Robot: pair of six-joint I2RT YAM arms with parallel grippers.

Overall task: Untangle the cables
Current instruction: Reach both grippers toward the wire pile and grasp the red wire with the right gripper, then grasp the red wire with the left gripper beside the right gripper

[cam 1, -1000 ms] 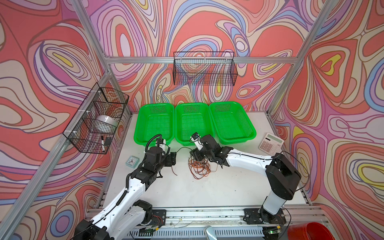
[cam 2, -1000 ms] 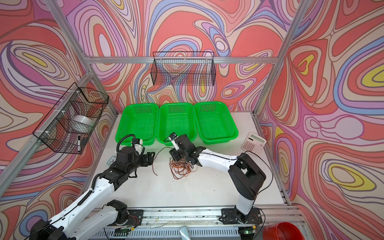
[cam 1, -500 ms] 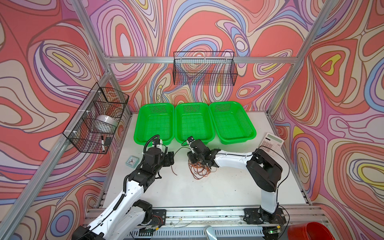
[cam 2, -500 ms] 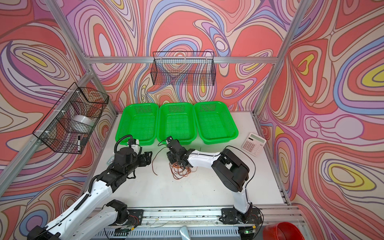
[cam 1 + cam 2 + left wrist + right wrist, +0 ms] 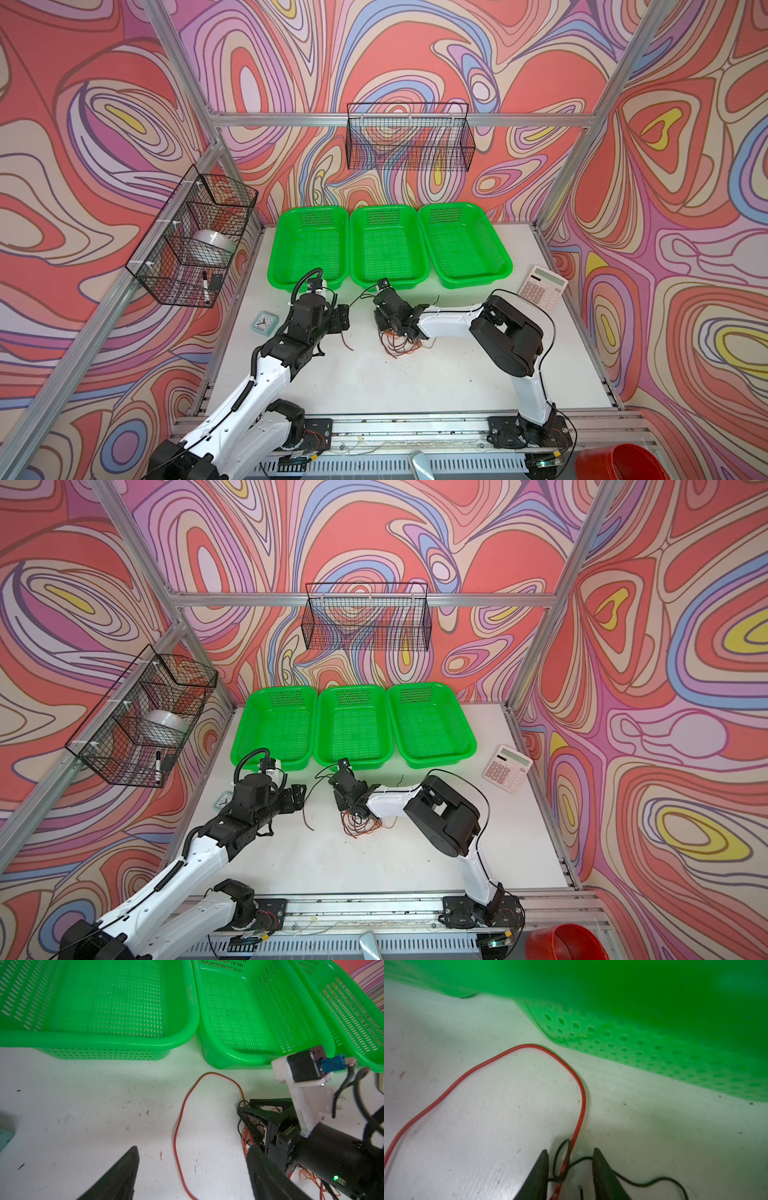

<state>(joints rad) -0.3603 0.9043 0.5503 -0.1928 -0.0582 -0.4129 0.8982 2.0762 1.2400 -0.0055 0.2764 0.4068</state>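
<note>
At the near edge, a front rail (image 5: pixel 415 432) is seen carrying both arm bases, and a red bucket (image 5: pixel 619 461) stands beside it at the right corner.

On the white table (image 5: pixel 374 386), the cables (image 5: pixel 400 344) are found near the middle as a loose tangle of orange, dark red and black strands. The tangle lies directly under the right gripper (image 5: pixel 570 1176). In the right wrist view, its jaws are held a narrow way apart and set astride a red cable (image 5: pixel 579 1093) and a black cable (image 5: pixel 650 1183). Neither strand is visibly pinched.

The red cable is led out of the tangle in a wide loop towards the baskets. From there it runs back beneath the left gripper (image 5: pixel 191 1176). That gripper is spread wide and nothing is held in it. It is placed just left of the tangle, apart from it. Its tips are held clear of the table.

A small mint clock (image 5: pixel 264 323) lies near the left edge of the table, and a calculator (image 5: pixel 543 286) near the right edge.

Farther back, three green mesh baskets (image 5: pixel 384 216) are set side by side in a row.

On the walls, a wire basket (image 5: pixel 183 266) with a marker (image 5: pixel 205 286) in it is hung at the left. A second wire basket (image 5: pixel 409 137) is hung at the back.
</note>
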